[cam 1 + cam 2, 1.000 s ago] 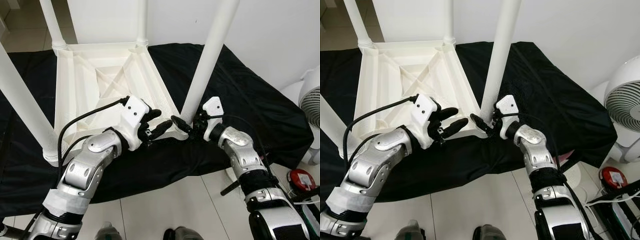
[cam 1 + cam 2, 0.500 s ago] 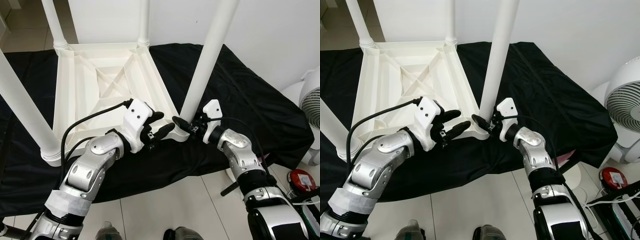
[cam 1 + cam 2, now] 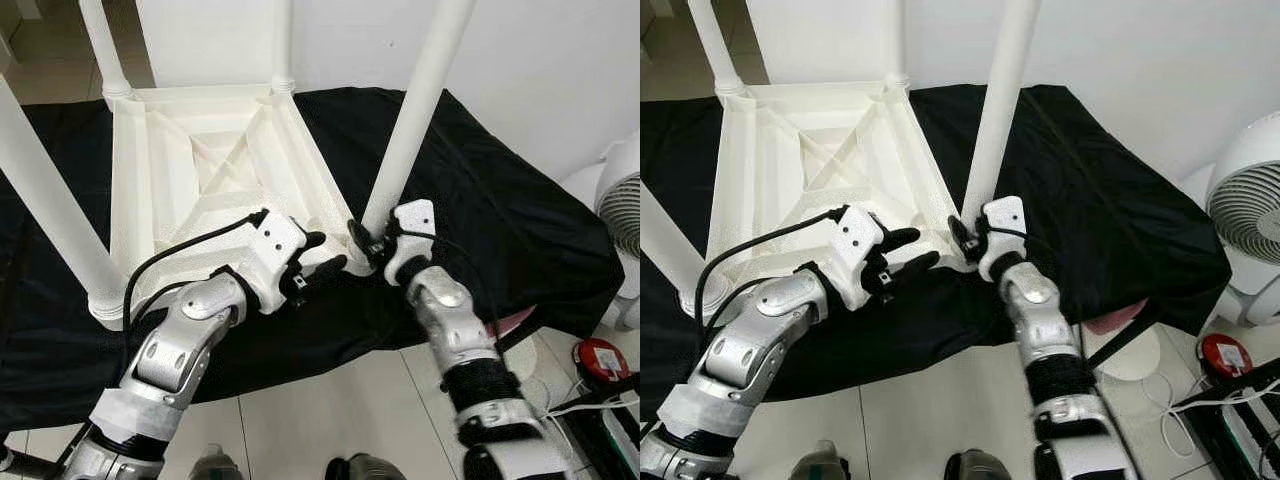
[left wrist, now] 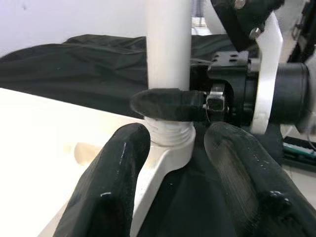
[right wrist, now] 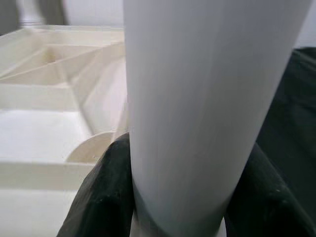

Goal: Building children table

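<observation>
A white children's table (image 3: 200,170) lies upside down on a black cloth (image 3: 500,200), its legs pointing up. My right gripper (image 3: 365,245) is shut on the base of the near-right leg (image 3: 410,110), just above its threaded end (image 4: 170,133) in the corner socket. In the right wrist view the leg (image 5: 197,98) stands between both black fingers (image 5: 111,197). My left gripper (image 3: 322,255) is open beside that same corner, its fingers (image 4: 113,187) on either side of the socket without touching the leg.
Three other legs are mounted: one near left (image 3: 50,210) and two at the back (image 3: 100,45). A white fan (image 3: 1250,210) stands at the right, and a red object (image 3: 600,360) with cables lies on the tiled floor. A white wall rises behind.
My right forearm has swung left and in front of the leg, with the gripper turning around its base. The left gripper has moved down slightly beside the corner.
</observation>
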You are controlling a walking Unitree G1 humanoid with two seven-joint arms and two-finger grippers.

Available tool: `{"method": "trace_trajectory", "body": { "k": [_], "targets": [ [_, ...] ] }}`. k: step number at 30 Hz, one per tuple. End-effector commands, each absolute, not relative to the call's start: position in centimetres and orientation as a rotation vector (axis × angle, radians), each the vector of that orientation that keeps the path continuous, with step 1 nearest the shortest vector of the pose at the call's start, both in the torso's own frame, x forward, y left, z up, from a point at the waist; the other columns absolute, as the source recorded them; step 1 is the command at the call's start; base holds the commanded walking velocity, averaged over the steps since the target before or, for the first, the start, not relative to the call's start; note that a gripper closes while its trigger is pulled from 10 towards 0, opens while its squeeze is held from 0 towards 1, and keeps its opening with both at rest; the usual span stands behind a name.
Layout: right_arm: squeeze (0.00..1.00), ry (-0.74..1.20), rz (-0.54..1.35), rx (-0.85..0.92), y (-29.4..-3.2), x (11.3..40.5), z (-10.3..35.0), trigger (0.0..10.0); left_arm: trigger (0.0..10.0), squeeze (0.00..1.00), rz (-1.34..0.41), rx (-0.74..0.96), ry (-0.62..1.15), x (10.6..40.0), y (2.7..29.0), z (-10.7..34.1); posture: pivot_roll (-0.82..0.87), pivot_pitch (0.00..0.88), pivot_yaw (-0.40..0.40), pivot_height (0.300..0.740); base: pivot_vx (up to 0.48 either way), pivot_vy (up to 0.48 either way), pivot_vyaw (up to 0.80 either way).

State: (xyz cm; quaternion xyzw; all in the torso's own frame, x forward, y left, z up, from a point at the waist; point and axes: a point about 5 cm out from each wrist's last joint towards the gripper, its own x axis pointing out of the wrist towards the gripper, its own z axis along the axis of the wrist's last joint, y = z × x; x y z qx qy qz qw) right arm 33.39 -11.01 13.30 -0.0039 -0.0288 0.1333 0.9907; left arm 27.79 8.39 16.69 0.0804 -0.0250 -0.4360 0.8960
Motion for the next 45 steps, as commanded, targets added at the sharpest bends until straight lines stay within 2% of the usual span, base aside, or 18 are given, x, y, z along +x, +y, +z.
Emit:
{"method": "trace_trajectory", "body": {
  "k": [1,3,4,13,14,16,17,18,21,22,23,24,30,35,45],
  "targets": [
    [0.0,-0.019,0.114,-0.021,-11.9,33.3,12.9,10.0,10.0,0.0,-0.878,0.161,-0.071,28.0,8.4,17.0,0.09,0.019,-0.077,0.74,0.0,0.0,0.0],
    [0.0,-0.021,0.067,-0.014,-11.5,33.1,12.9,10.0,10.0,0.0,-0.879,0.162,-0.073,27.9,8.4,17.0,0.09,0.022,-0.077,0.74,0.0,0.0,0.0],
    [0.0,-0.015,0.105,0.021,-9.7,32.6,12.9,10.0,10.0,0.0,-0.88,0.162,-0.075,27.8,8.4,17.0,0.08,0.027,-0.072,0.74,0.0,0.0,0.0],
    [0.0,-0.041,0.231,0.072,-8.8,31.8,13.1,10.0,10.0,0.0,-0.881,0.153,-0.082,27.6,8.4,17.2,0.07,0.043,-0.071,0.74,0.0,0.0,0.0],
    [1.0,-0.06,0.28,0.098,-8.9,31.5,13.3,10.0,10.0,0.0,-0.884,0.152,-0.081,27.6,8.3,17.1,0.07,0.055,-0.072,0.74,0.0,0.0,0.0],
    [1.0,-0.06,0.28,0.098,-8.9,31.5,13.3,10.0,10.0,0.0,-0.884,0.152,-0.081,27.6,8.3,17.1,0.07,0.055,-0.072,0.74,0.0,0.0,0.0],
    [1.0,-0.075,0.302,0.108,-10.1,31.2,13.3,10.0,10.0,0.0,-0.887,0.146,-0.075,27.3,8.3,17.0,0.07,0.066,-0.077,0.74,0.0,0.0,0.0],
    [1.0,-0.077,0.332,0.054,-12.5,30.8,12.9,10.0,10.0,0.0,-0.902,0.126,-0.071,26.8,8.1,16.9,0.07,0.064,-0.076,0.74,0.0,0.0,0.0],
    [1.0,-0.067,0.34,0.011,-13.3,30.7,12.6,10.0,10.0,0.0,-0.909,0.119,-0.078,26.6,8.1,16.9,0.07,0.064,-0.076,0.74,0.0,0.0,0.0],
    [0.81,-0.056,0.346,-0.032,-13.6,30.7,12.3,10.0,10.0,0.0,-0.911,0.122,-0.084,26.7,8.0,16.9,0.07,0.057,-0.075,0.74,0.0,0.0,0.0],
    [0.81,-0.056,0.346,-0.032,-13.6,30.7,12.3,10.0,10.0,0.0,-0.911,0.122,-0.084,26.7,8.0,16.9,0.07,0.057,-0.075,0.74,0.0,0.0,0.0],
    [0.0,-0.047,0.359,-0.06,-14.0,30.8,12.0,10.0,10.0,0.0,-0.911,0.129,-0.087,26.8,7.9,17.0,0.07,0.051,-0.076,0.74,0.0,0.0,0.0],
    [0.0,-0.046,0.449,-0.108,-14.9,31.2,11.8,10.0,10.0,0.0,-0.912,0.136,-0.099,27.4,7.9,17.5,0.07,0.042,-0.073,0.74,0.0,0.0,0.0],
    [0.0,-0.045,0.584,-0.16,-15.3,32.8,12.3,10.0,10.0,0.0,-0.91,0.153,-0.103,27.5,8.0,17.7,0.1,0.015,-0.072,0.74,0.0,0.0,0.0],
    [0.0,-0.019,0.69,-0.189,-14.1,34.7,12.6,10.0,10.0,0.0,-0.937,0.177,-0.1,27.4,7.7,17.5,0.12,0.0,-0.069,0.74,0.0,0.0,0.0]
  ]
}}
